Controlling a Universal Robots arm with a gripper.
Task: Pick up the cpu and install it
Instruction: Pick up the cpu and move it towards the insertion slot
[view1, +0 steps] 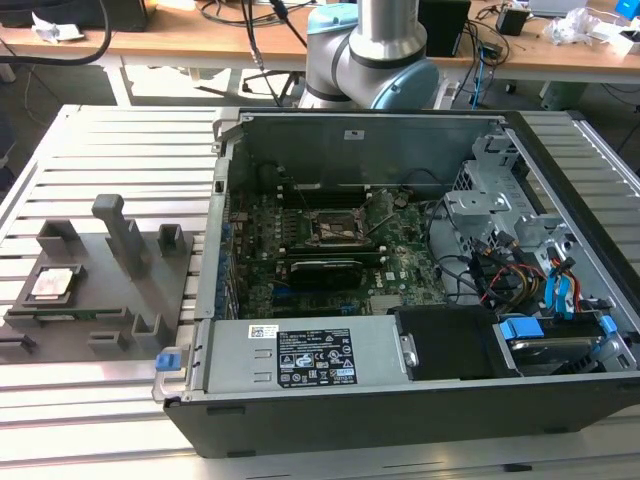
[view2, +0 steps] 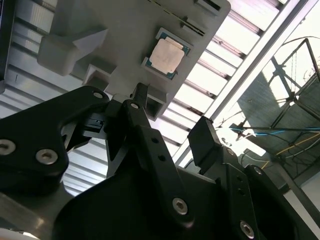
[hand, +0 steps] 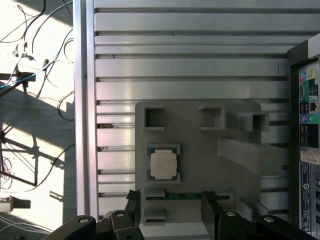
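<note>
Gripper (hand: 170, 200): seen in both wrist views (view2: 172, 112) over the grey fixture (hand: 200, 150), its 2 fingers (view2: 142, 107) spread apart, nothing held between them.
Cpu (hand: 163, 165): laid flat in a square recess of the fixture, shiny top up, clear of the fingers.
Bench (hand: 190, 70): slatted metal, the fixture set on it.
Computer case (view1: 400, 400): opened, placed just beside the fixture, to the exterior view's right.
Socket (view1: 330, 228): seen inside the case, well apart from the fixture.

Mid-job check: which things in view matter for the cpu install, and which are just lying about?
For the job:
cpu in the grey fixture
motherboard socket
tool, open and empty, by the fixture

Just lying about:
power supply
drive cage
floor cables
</note>
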